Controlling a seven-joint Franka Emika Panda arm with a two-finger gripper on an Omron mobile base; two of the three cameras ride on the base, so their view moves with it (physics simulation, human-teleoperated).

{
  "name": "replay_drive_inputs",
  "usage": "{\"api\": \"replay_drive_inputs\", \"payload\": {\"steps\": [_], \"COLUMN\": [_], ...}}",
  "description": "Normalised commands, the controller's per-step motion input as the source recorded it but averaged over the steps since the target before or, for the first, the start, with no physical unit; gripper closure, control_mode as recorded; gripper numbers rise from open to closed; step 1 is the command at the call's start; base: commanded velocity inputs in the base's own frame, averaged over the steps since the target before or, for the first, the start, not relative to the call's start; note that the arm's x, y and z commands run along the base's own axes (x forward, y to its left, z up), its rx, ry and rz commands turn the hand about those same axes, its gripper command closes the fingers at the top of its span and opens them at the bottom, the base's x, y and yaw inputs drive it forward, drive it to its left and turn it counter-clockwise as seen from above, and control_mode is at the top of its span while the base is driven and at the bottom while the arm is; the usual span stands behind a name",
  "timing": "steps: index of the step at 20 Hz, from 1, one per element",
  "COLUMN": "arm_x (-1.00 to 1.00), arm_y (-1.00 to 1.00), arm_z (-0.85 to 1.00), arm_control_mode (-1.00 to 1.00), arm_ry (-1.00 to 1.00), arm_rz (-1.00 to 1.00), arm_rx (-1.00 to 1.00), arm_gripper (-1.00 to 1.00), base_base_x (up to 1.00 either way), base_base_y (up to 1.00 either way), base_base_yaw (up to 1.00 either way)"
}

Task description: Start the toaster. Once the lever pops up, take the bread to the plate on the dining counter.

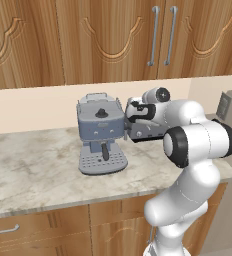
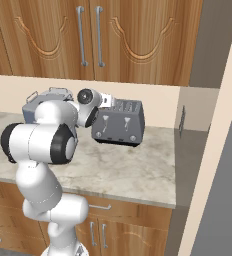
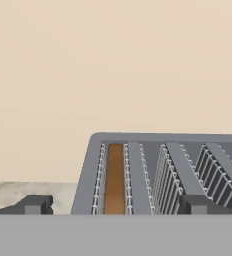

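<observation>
Marble-patterned table (image 1: 33,165), pale, carried the toaster and bread you needed, but not the plate; items ran left to right as follows.

Item one: blue-grey espresso machine (image 1: 101,134), upright on the table, just left of the arm's wrist. Not your target; you were to leave it untouched.

Item two: the claw (image 3: 115,207), seen in the hand view as two dark finger tips (image 3: 35,205) spread wide apart at the bottom edge, one off the toaster's left flank and one over its slots. It stood fully open and held nothing.

Item three: the toaster (image 2: 119,123), grey metal on a black base, stood on the table against the cream wall, right of the espresso machine. In the right base view its front face showed two levers (image 2: 105,120) and small knobs below them; whether the levers sat up or down could not be told.

Item four: the bread (image 3: 115,177), a brown slice, sat down in the toaster's leftmost slot in the hand view, top edge below the rim.

Handling note, as a judgement: the step in hand was starting the toaster, and the claw hung above the slots rather than at the front face. You needed to bring one finger tip over the lever serving the bread's slot, press straight down along its track, and avoid dragging sideways, since the light toaster could have slid or tipped.
</observation>
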Motion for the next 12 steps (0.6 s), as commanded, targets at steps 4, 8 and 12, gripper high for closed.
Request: {"api": "replay_drive_inputs", "payload": {"steps": [4, 8, 12], "arm_x": [0.00, 0.00, 0.00], "arm_y": [0.00, 0.00, 0.00], "arm_z": [0.00, 0.00, 0.00], "arm_control_mode": [-1.00, -1.00, -1.00], "arm_ry": [0.00, 0.00, 0.00], "arm_rz": [0.00, 0.00, 0.00], "arm_rx": [0.00, 0.00, 0.00], "arm_gripper": [-1.00, -1.00, -1.00], "base_base_x": [0.00, 0.00, 0.00], "base_base_y": [0.00, 0.00, 0.00], "base_base_yaw": [0.00, 0.00, 0.00]}}
